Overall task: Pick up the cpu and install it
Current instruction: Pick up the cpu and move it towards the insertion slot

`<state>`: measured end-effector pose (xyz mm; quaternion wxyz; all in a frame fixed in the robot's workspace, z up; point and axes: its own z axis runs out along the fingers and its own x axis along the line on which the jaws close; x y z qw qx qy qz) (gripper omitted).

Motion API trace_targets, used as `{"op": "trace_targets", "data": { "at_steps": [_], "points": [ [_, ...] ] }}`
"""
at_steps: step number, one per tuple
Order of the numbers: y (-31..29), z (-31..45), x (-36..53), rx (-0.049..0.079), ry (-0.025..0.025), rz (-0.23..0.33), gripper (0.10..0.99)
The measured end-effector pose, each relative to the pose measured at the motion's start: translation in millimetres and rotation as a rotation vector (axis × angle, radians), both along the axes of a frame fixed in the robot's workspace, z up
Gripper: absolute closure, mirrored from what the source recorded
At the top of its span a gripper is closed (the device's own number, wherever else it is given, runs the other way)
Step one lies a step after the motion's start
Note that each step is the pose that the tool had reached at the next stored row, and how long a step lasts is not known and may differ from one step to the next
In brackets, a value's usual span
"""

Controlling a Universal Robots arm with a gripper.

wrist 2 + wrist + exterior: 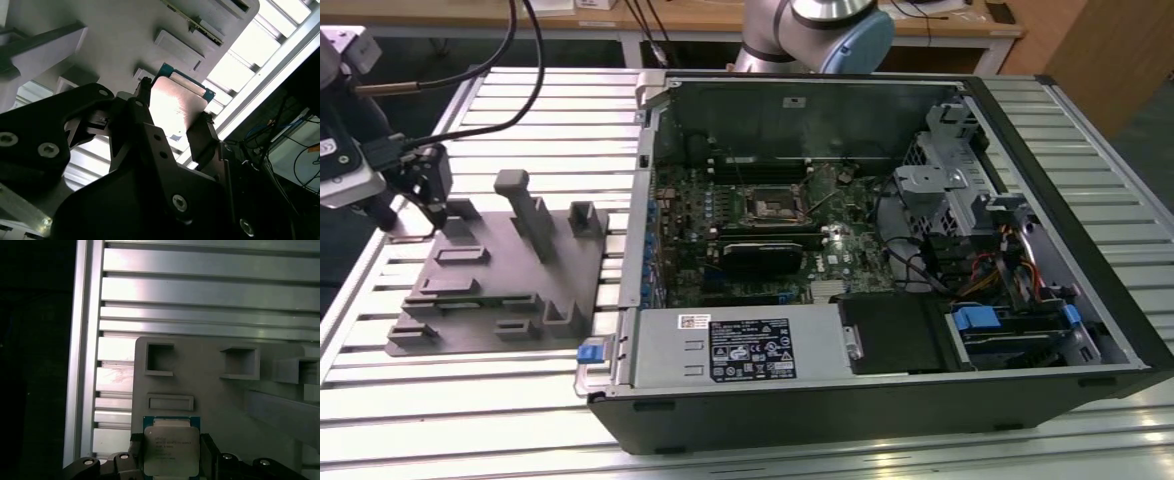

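The cpu (171,447), a small flat square chip with a silvery top and a pale green rim, is held above the corner of the grey fixture (225,400). My gripper (171,457) has one black finger against each side edge of the chip and is shut on it. In the second wrist view the cpu (176,100) gleams between the same fingers of the gripper (172,115), just off the fixture (125,30). In the exterior view the gripper (427,205) stands low over the fixture's (507,280) far corner at that view's left. The dark square socket (771,207) lies open on the motherboard.
An open computer case (1107,290) lies on its side on the slatted aluminium table (520,110), to the exterior view's right of the fixture. A silver box with a white label (734,345) fills its near corner. Upright grey posts (520,205) rise from the fixture beside the gripper.
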<state>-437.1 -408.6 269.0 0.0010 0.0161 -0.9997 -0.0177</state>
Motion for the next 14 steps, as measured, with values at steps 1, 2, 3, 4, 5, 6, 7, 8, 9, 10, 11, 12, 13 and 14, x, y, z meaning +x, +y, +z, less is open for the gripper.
{"op": "trace_targets", "data": {
  "at_steps": [1,2,3,4,5,6,7,8,9,10,11,12,13,14],
  "points": [
    [0.0,0.5,0.0,0.0,0.0001,0.0,0.545],
    [0.0,0.9,0.0,0.0,0.0002,0.0,0.545],
    [0.0,1.2,0.0,0.0,0.0002,0.0,0.545],
    [0.0,1.5,0.0,0.0,0.0001,0.0,0.545],
    [0.0,1.9,0.0,0.0,0.0001,0.0,0.545],
    [0.0,2.3,0.0,0.0,0.0002,0.0,0.545],
    [0.0,2.7,0.0,0.0,0.0002,0.0,0.545],
    [0.0,3.1,0.0,0.0,0.0002,0.0,0.545],
    [0.0,3.4,0.0,0.0,0.0001,0.0,0.545],
    [0.0,3.7,0.0,0.0,0.0002,0.0,0.545],
    [0.0,4.2,0.0,0.0,0.0002,0.0,0.545],
    [0.0,4.5,0.0,0.0,0.0002,0.0,0.545],
    [0.0,4.9,0.0,0.0,0.0002,0.0,0.545],
    [0.0,5.2,0.0,0.0,0.0002,0.0,0.545]
  ]
}}
